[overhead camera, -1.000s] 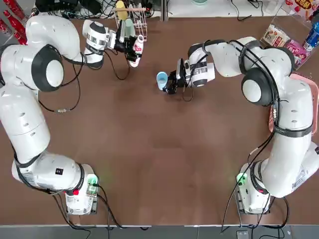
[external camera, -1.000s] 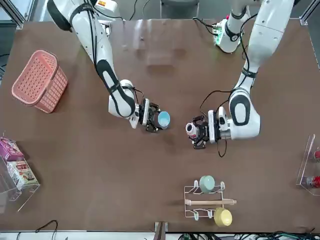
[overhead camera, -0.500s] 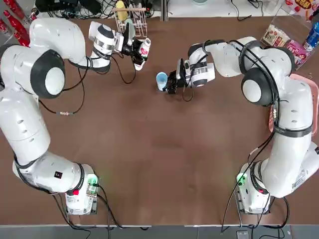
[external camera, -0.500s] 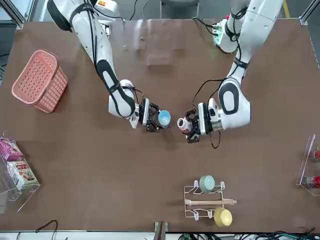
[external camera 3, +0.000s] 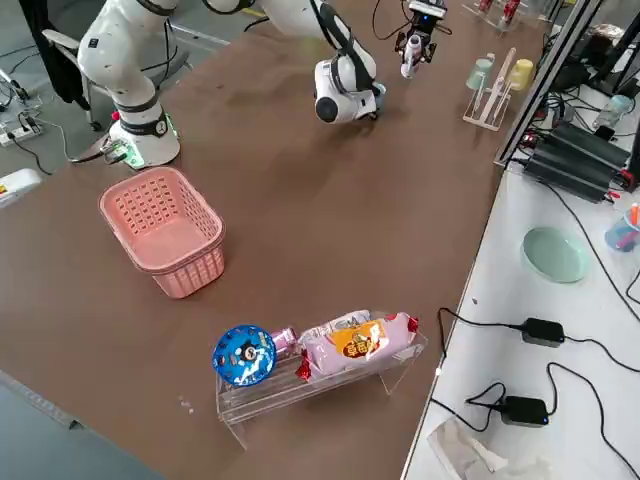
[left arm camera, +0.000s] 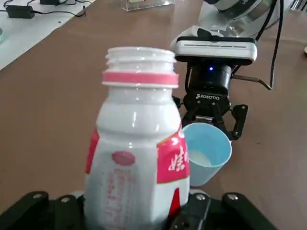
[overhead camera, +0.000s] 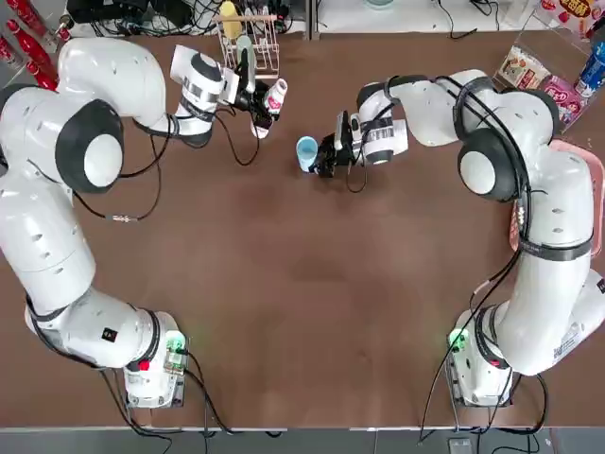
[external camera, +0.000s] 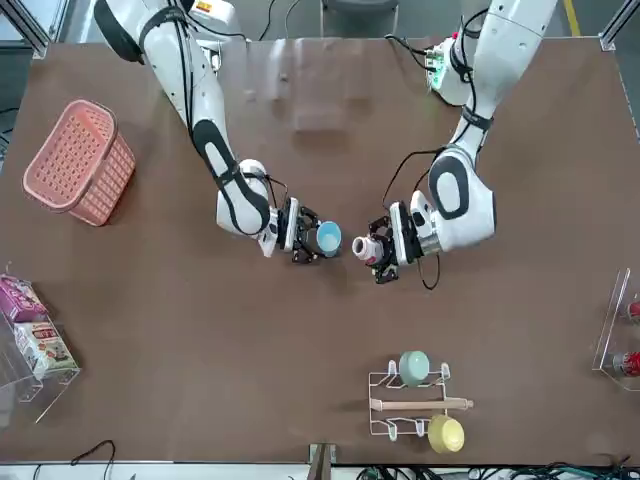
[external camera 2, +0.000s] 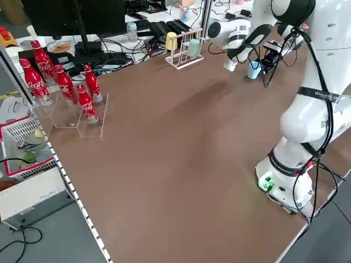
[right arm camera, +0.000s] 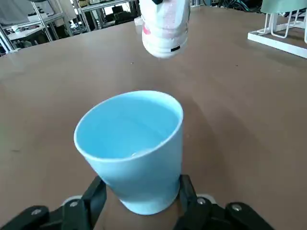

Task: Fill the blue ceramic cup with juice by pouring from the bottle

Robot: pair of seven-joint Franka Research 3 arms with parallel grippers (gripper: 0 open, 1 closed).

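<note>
Slim white plastic bottle with red-marked label [left arm camera: 136, 143], uncapped, gripped round its body by the left gripper [left arm camera: 132, 211] over mid-table — likely slick, squeezable; light-blue cylindrical ceramic cup [right arm camera: 139, 153], clamped low by the right gripper [right arm camera: 139, 203] nearby — probably rigid, breakable.

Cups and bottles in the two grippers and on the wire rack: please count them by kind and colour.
Light-blue cup, right gripper, mid-table: 1
White bottle, left gripper, nearby: 1
Mint-green cup, wire rack: 1
Yellow cup, same rack: 1
Total: 4
</note>
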